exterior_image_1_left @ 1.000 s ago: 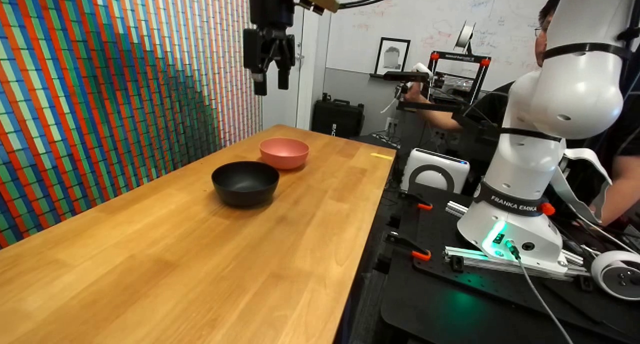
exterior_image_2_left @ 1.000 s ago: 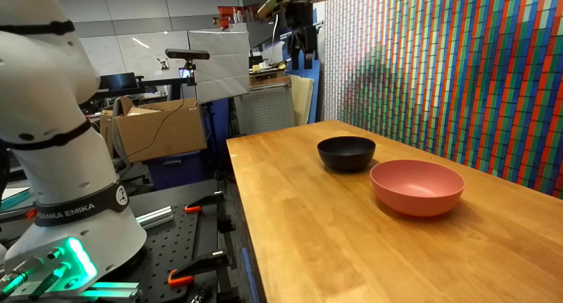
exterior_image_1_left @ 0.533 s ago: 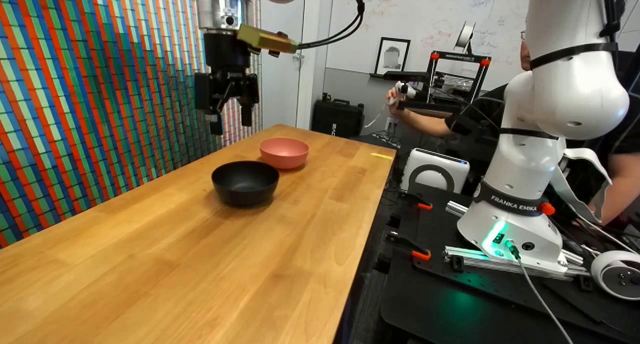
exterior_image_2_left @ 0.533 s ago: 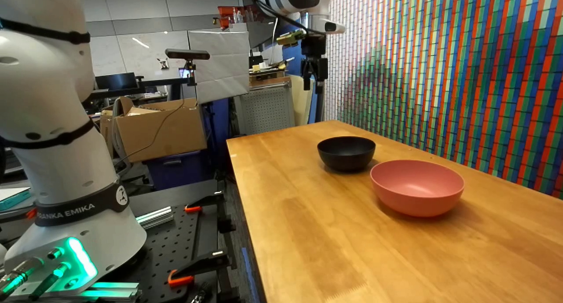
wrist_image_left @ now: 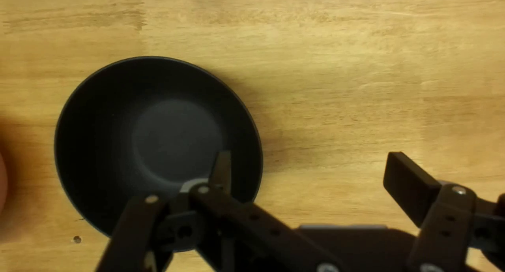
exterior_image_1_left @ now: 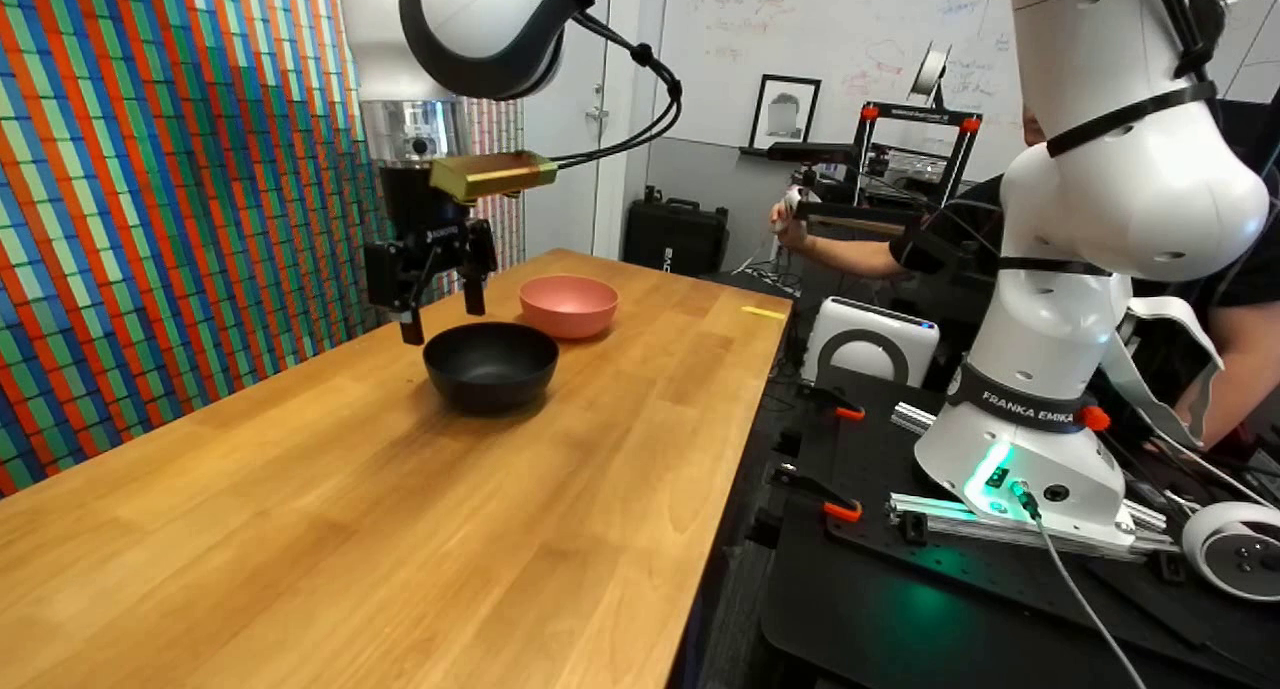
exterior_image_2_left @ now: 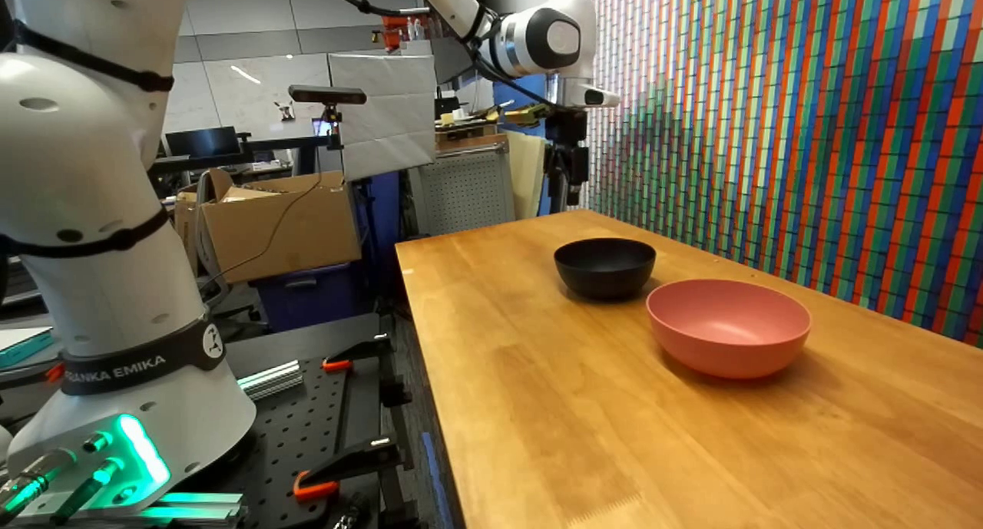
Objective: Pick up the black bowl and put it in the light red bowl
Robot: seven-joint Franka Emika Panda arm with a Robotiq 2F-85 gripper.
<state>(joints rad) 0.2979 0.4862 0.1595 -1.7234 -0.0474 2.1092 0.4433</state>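
Step at black bowl (exterior_image_1_left: 490,374): Judged as pre-grasp; pick-up not yet made, placing in the light red bowl (exterior_image_2_left: 728,329) outstanding.
Gripper (exterior_image_1_left: 444,324): Spread wide, pinching nothing; above the counter (exterior_image_1_left: 480,549), with one finger (wrist_image_left: 223,171) against the black bowl's hollow in the wrist view and the other against bare wood.
Next move at the rim: Judged to call for a descent astride it, a squeeze on the bowl wall, then lift and carry.
Black bowl, place: Upright, nearer the long edge by the patterned wall (exterior_image_2_left: 768,91) than the long edge by the robot base (exterior_image_2_left: 165,410).
Light red bowl, place: Along the same long edge, near the black bowl, not touching; in an exterior view, toward the far short edge (exterior_image_1_left: 680,280).
Black bowl, make: Smooth, low sheen, thin round rim, flat circular floor.
Light red bowl, make: Smooth, salmon, rounded sides; plastic or ceramic not determinable.
Counter, make: Honey-coloured wood, joined strips, straight grain.
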